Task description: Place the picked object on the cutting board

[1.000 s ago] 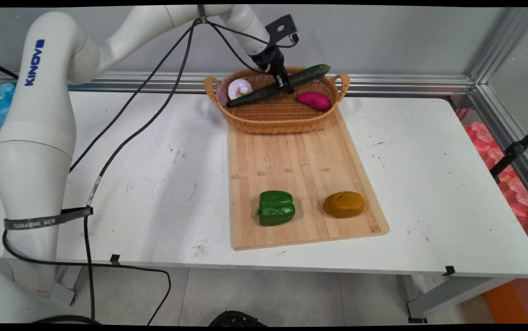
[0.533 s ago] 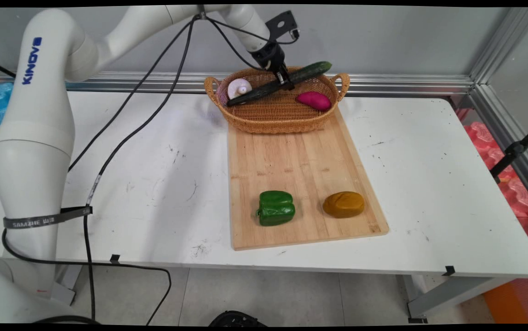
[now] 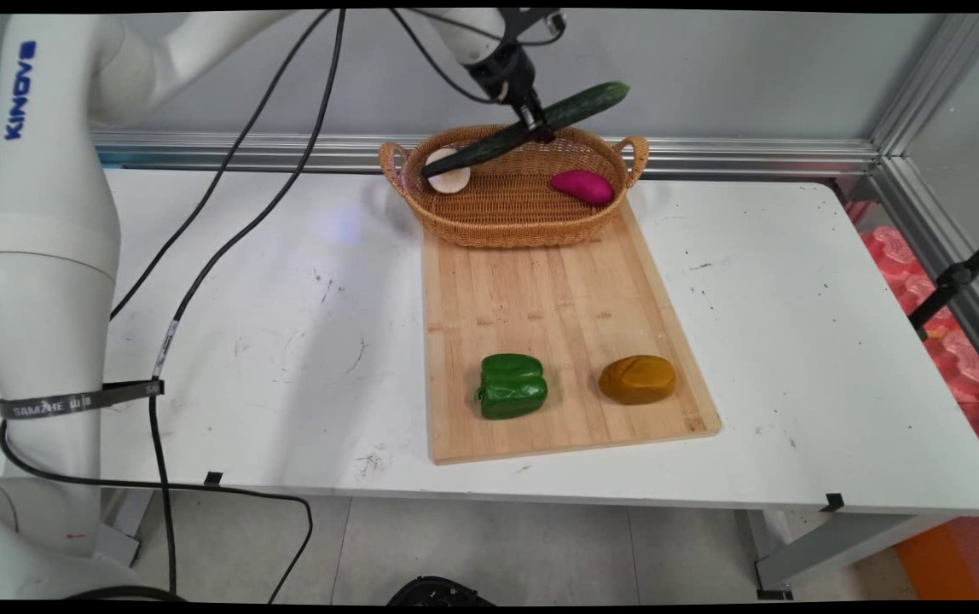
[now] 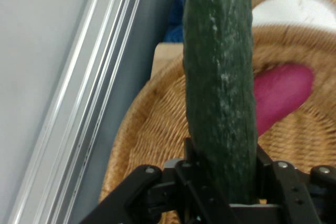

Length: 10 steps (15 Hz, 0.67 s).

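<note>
Gripper (image 3: 535,128) clenched on cucumber (image 3: 524,130), held above basket (image 3: 511,217); basket holds magenta sweet potato (image 3: 582,186) and white mushroom (image 3: 448,178).

White arm (image 3: 46,256) — blue KINOVA lettering, black cables (image 3: 225,170), black gripper (image 3: 532,119)

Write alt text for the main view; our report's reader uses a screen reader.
The gripper holds a cucumber tilted above a wicker basket containing a white vegetable and a magenta one. A green pepper and brown potato sit on the cutting board.
</note>
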Tool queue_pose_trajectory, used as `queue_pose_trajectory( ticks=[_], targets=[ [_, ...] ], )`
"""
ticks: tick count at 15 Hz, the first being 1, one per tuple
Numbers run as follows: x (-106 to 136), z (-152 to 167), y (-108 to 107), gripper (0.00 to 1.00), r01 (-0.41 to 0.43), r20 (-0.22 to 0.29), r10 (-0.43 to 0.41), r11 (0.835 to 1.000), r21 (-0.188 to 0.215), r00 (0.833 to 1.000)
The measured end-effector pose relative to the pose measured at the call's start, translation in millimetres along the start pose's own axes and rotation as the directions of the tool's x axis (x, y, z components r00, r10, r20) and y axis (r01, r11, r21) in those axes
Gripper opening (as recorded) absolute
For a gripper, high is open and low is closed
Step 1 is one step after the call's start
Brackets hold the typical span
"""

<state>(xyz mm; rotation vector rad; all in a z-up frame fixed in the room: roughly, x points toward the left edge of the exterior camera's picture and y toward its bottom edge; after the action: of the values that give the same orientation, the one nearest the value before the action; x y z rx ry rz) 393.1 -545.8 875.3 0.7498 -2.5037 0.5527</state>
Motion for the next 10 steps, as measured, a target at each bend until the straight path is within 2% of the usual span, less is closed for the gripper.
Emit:
queue_pose_trajectory(
  ticks=[5,10],
  targets=[
    [51.1,-40.5,33.5,0.0,-0.036,-0.014,0.036,0.999,0.009,0.999],
    [84.8,-63.3,68.2,0.0,-0.043,-0.014,0.043,0.999,-0.016,0.999]
  ],
)
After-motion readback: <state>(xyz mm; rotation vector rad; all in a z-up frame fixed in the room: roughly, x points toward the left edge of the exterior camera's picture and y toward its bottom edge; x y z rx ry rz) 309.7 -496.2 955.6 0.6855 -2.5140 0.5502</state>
